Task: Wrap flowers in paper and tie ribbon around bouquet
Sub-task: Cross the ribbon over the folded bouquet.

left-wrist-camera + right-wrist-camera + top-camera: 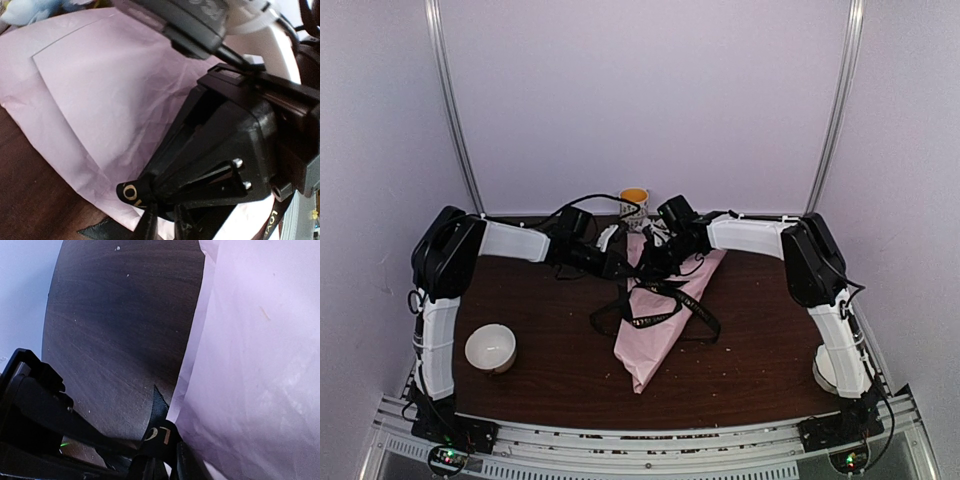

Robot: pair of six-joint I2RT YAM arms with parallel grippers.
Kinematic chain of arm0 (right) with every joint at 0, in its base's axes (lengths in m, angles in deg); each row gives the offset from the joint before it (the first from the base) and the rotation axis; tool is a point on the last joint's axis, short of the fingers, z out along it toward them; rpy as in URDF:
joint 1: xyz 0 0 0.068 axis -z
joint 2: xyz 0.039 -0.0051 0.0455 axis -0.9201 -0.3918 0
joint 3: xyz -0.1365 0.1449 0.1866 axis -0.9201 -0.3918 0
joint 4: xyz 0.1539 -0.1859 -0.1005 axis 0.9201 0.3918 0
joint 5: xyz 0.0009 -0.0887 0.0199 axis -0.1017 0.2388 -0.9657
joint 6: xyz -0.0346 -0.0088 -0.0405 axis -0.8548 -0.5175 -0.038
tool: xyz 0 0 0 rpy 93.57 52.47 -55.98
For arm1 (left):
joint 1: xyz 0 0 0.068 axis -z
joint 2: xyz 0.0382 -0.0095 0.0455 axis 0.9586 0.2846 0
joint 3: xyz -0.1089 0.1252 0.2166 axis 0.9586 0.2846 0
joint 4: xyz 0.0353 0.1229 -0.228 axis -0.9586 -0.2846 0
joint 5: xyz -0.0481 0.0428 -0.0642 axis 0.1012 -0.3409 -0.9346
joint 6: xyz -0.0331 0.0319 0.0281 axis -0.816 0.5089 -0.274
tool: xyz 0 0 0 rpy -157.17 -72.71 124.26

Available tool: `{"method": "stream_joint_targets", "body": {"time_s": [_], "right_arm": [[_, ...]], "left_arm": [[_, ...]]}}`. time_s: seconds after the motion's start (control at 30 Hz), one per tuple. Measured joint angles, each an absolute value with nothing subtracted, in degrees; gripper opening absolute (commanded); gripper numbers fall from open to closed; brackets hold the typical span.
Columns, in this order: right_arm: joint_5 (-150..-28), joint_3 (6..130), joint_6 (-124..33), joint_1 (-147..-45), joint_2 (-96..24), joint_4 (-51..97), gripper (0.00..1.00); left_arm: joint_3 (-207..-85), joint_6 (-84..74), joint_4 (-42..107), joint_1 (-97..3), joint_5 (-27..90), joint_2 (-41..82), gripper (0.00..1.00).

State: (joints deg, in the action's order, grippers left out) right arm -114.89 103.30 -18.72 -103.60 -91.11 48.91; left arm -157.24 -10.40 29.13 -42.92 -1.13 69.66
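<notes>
The right hand (pixel 164 462) is closed on a long narrow black ribbon with gold lettering (pixel 159 434), which is pinched at its fingertips just beside the edge of the paper. The left hand (pixel 166 226) is set tip to tip with it. Its fingers are seen close together just below the same fold of ribbon, but it cannot be told whether they are closed on it.

Both hands are held low over the wide end of the bouquet (pixel 655 335), a crumpled pink paper cone laid near the middle of the dark brown wooden table (pixel 550 330), its point turned toward the arm bases. The ribbon is draped across the cone in loose loops, with parts trailing onto the table at either side. Artificial pale blue flowers (pixel 25 10) are seen at the cone's wide end. A white cup (pixel 634 198) with dark print is placed at the back of the table. A white bowl (pixel 490 348) is set at the front left, well apart from the cone, and a second white bowl (pixel 823 372) is partly hidden by the right arm.
</notes>
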Motion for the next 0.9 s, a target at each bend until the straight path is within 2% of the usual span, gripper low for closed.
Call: {"method": "stream_joint_targets", "body": {"time_s": [0.07,0.9], "right_arm": [[-114.9,103.3,-18.7,-103.6,-91.1,48.9,0.15],[-113.0,101.7,-20.8,-103.0,-87.3,49.8,0.16]], "left_arm": [[-157.2,-10.3,29.2,-42.9,-1.5,69.7,0.00],[-157.5,-9.9,25.2,-42.9,4.6,69.7,0.00]]}}
